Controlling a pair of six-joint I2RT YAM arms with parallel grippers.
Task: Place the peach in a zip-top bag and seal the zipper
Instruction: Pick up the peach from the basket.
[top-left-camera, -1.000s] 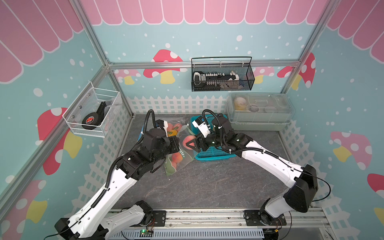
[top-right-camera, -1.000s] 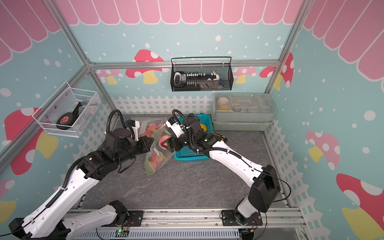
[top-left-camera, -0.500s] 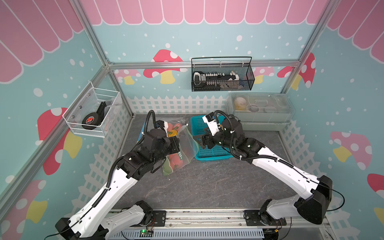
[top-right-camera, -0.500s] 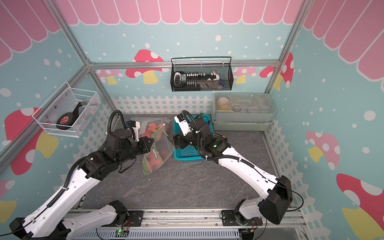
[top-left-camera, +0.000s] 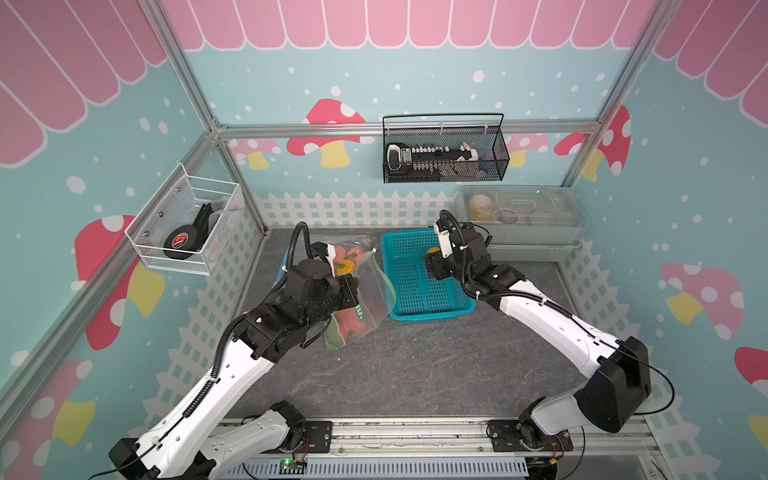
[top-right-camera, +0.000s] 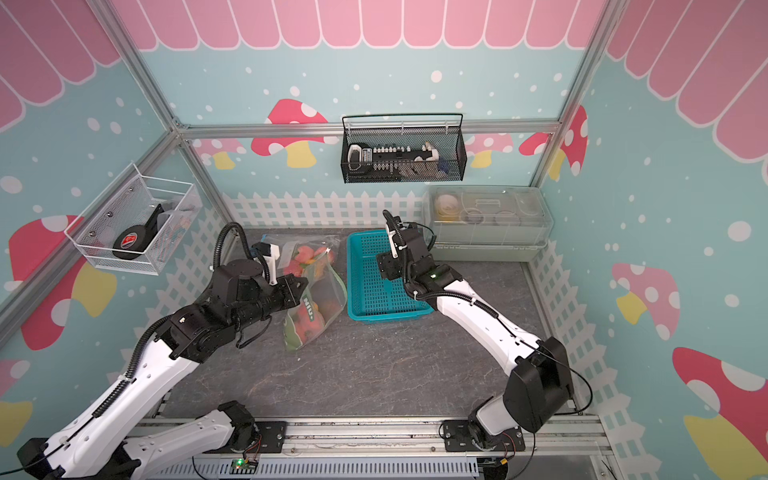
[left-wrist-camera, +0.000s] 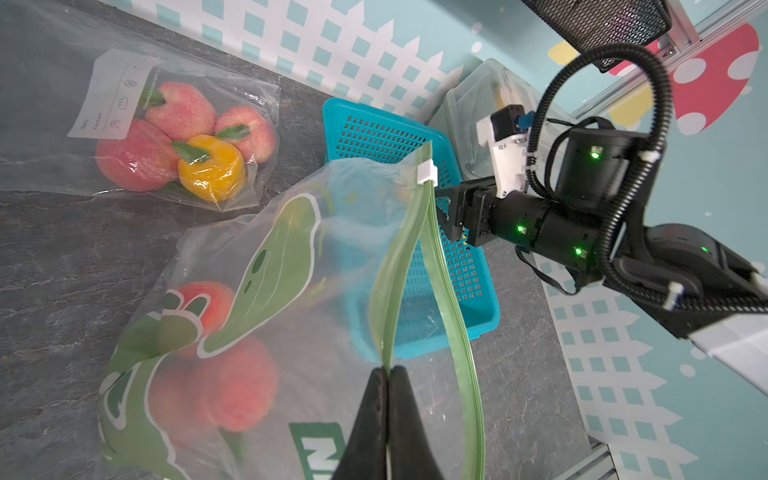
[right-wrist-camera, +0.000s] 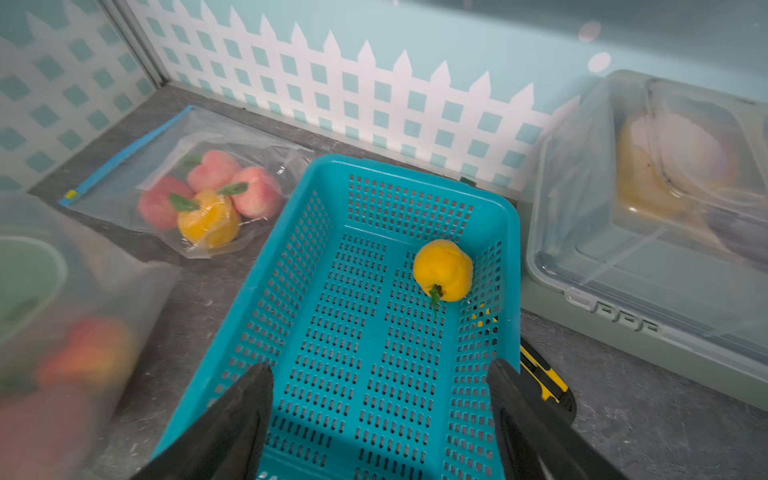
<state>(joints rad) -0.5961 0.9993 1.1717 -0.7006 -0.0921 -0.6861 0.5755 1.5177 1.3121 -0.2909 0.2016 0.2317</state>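
My left gripper (left-wrist-camera: 388, 370) is shut on one green zipper strip (left-wrist-camera: 399, 270) of a clear zip-top bag (left-wrist-camera: 291, 291) with green print, holding its mouth up and apart; the white slider (left-wrist-camera: 427, 172) sits at the far end. Pink-red peaches (left-wrist-camera: 232, 382) lie inside. In both top views the bag (top-left-camera: 365, 299) (top-right-camera: 320, 299) stands left of the teal basket (top-left-camera: 415, 286). A yellow peach (right-wrist-camera: 444, 268) (top-left-camera: 432, 250) lies in the basket's far right corner. My right gripper (right-wrist-camera: 380, 370) (top-left-camera: 430, 266) hovers open and empty over the basket (right-wrist-camera: 365, 332), short of the peach.
A sealed blue-zipper bag (right-wrist-camera: 199, 195) (top-left-camera: 345, 257) with several peaches lies behind the held bag. A clear lidded box (right-wrist-camera: 665, 208) stands right of the basket, a yellow-black knife (right-wrist-camera: 544, 378) between them. A black wire basket (top-left-camera: 444, 153) and a white one (top-left-camera: 183, 232) hang on the walls.
My right gripper has drawn away from the bag's mouth, moving right to above the basket. The left gripper has kept its hold on the bag's rim.
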